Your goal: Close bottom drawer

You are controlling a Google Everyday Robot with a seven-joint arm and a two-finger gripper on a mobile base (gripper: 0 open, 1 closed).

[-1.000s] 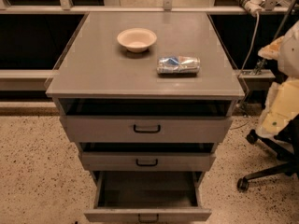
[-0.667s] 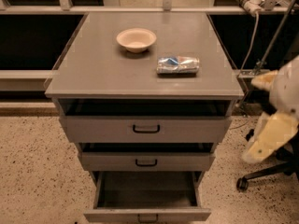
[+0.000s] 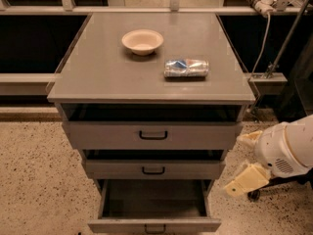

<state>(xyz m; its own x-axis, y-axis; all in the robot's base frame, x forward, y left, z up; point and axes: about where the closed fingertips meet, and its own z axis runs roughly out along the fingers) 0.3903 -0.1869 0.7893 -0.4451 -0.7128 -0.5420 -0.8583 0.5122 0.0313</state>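
Observation:
The bottom drawer (image 3: 154, 224) is the lowest of three in the grey cabinet (image 3: 98, 82). It is pulled far out, its empty inside shows, and its grey front with a small black loop handle sits at the bottom edge of the view. The middle drawer (image 3: 154, 169) and the top drawer (image 3: 152, 135) are each slightly open. My gripper (image 3: 244, 179), cream-coloured on a white arm (image 3: 288, 148), hangs to the right of the cabinet at the height of the middle and bottom drawers, just off the cabinet's right side and touching nothing.
A beige bowl (image 3: 142, 41) and a crushed silver can (image 3: 186, 68) lie on the cabinet top. A black chair base (image 3: 254, 195) stands on the speckled floor behind the arm. A cable and a metal frame (image 3: 274, 48) are at the right, and dark shelving runs behind.
The arm has come down and to the left, from beside the cabinet top to beside the lower drawers. The drawers have not moved.

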